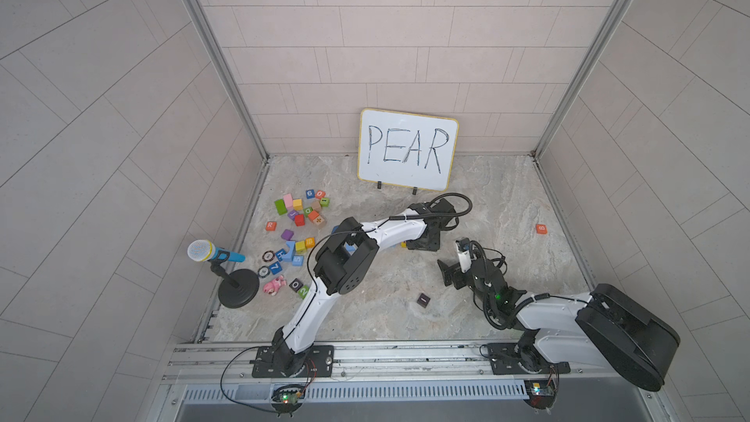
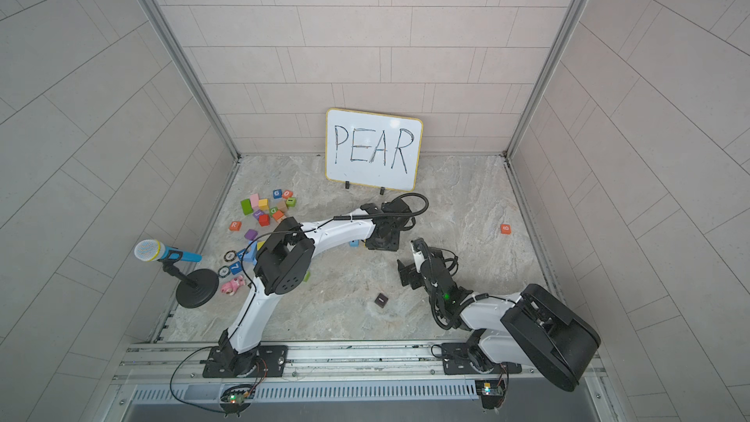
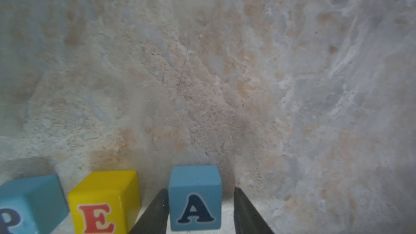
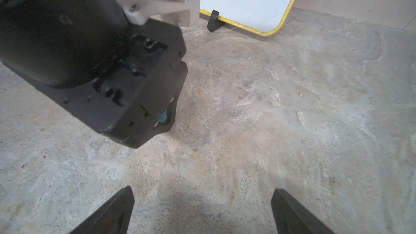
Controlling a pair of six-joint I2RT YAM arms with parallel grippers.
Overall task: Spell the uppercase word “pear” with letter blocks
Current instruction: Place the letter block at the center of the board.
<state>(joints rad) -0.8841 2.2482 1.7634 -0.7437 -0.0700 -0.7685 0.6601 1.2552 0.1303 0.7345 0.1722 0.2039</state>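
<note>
On the marbled table [image 3: 202, 64], we see the left gripper [image 3: 201, 189] lowered over the blue block with a black A [image 3: 195, 199]. Its dark fingers [image 3: 157, 212] are parted on either side of the cube. One finger sits in the gap between the A and the yellow block with a red E [image 3: 103, 201], right against the A's side. The other stands just off the opposite face, with a sliver of table showing between them, so the cube rests on the surface rather than being pinched. The light blue block with a black P [image 3: 29, 201] stands just beyond the E. The three make a row reading P, E, A, with the E between its neighbours and close to the P. In both top views the left arm's forearm and wrist hide most of this row, which lies in front of the whiteboard [image 1: 408, 150] lettered PEAR. The orange block with a white R [image 1: 271, 226] lies well apart on the robot's left, near the scatter of other coloured cubes [image 1: 302, 209], and is not yet in the row. The right gripper [image 4: 202, 199] hangs near the left one with its jaws spread wide and nothing between them. A toy microphone on a stand [image 1: 203, 251] rises at the table's left edge. An orange cube marked B [image 1: 541, 228] sits alone far to the right, and a dark cube [image 1: 423, 299] lies near the front, between the two arms.
</note>
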